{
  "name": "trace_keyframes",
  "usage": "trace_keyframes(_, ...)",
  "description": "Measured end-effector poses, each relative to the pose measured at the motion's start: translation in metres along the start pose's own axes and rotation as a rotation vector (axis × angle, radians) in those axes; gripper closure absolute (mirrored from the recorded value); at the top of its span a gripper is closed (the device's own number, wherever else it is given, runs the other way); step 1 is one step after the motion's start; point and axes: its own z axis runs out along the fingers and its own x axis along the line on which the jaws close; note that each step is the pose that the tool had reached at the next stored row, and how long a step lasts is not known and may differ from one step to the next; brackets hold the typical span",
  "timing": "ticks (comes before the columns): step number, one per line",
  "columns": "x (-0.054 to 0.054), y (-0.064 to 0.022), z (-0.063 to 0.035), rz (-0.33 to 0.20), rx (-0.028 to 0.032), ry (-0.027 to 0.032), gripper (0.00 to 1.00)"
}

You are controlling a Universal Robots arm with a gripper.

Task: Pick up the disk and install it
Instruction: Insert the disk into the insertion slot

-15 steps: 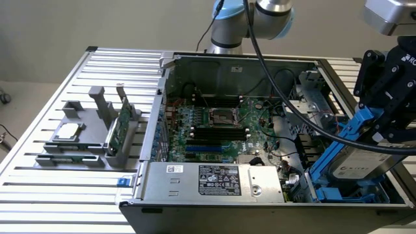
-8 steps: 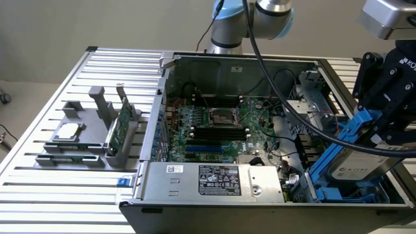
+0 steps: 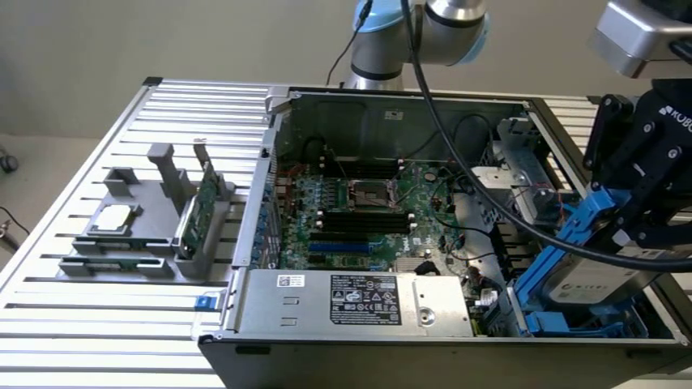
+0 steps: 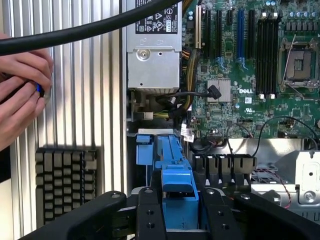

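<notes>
Blue-framed silver disk (image 3: 589, 284), label apparently white, sits tilted, clamped by the gripper (image 4: 181, 206).

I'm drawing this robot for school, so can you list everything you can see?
table: one, silver slats, under everything
computer case: one, grey, open, on the table
motherboard: one, green, inside the case
power supply: one, silver with a black label, in the case
disk: one, silver in a blue frame, tilted over the case at the exterior view's right
stand: one, grey, on the table at the exterior view's left
chip: one, silver, on the stand
circuit card: one, green, upright in the stand
cable: one, black, looping over the case
person's hands: two, over the table
robot arm: one, silver and blue, behind the case
gripper: one, black, shut on the disk
</notes>
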Motion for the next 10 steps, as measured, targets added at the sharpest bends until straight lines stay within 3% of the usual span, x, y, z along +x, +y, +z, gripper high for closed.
trace_keyframes(10, 0.001, 0.0011, 0.0072, 0.0, -0.0001, -0.0001, 0.67)
